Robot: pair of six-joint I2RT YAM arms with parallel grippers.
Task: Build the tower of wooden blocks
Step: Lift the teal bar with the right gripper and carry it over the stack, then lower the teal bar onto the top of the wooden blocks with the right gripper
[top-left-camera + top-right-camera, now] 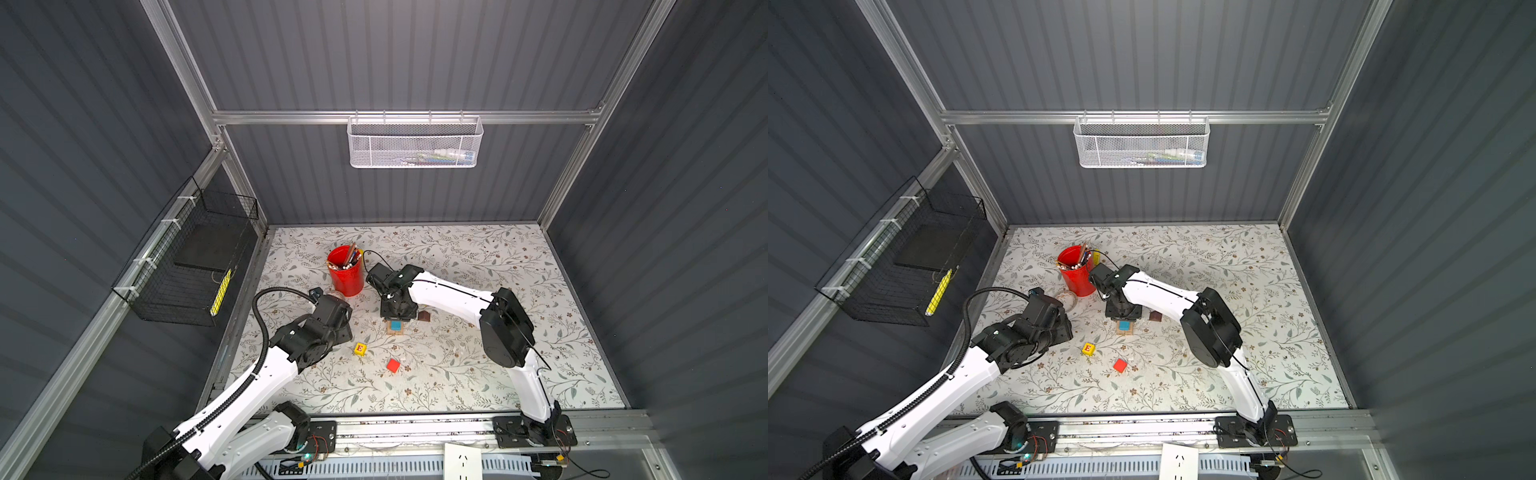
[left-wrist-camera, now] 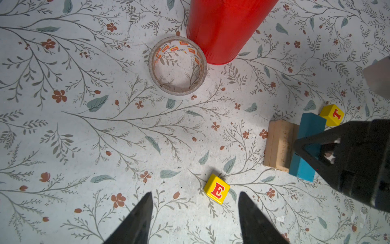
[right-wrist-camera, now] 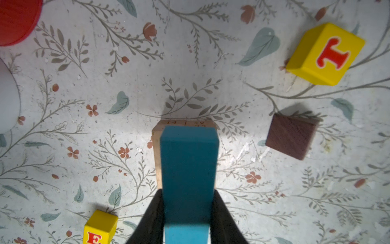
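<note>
Blue plank (image 3: 188, 160) gripped in my right fingers (image 3: 152, 217), lying along the tan planks (image 3: 157, 152) on the worktop (image 3: 126, 63): I'm setting it on the base. My left fingers (image 2: 137, 221) stand apart, empty, near the E cube (image 2: 216, 188). Next, I judge: release gently, then fetch that cube.

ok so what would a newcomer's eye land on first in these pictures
The bright blue wood plank clamped in the right gripper, over plain tan wood planks mid-table, draws the eye first. Behind it, leftward, stands a glossy red cup full of pencils; nearer the front lie a yellow wood cube with a red E and a plain red wood cube, loose on the floral tabletop.
</note>
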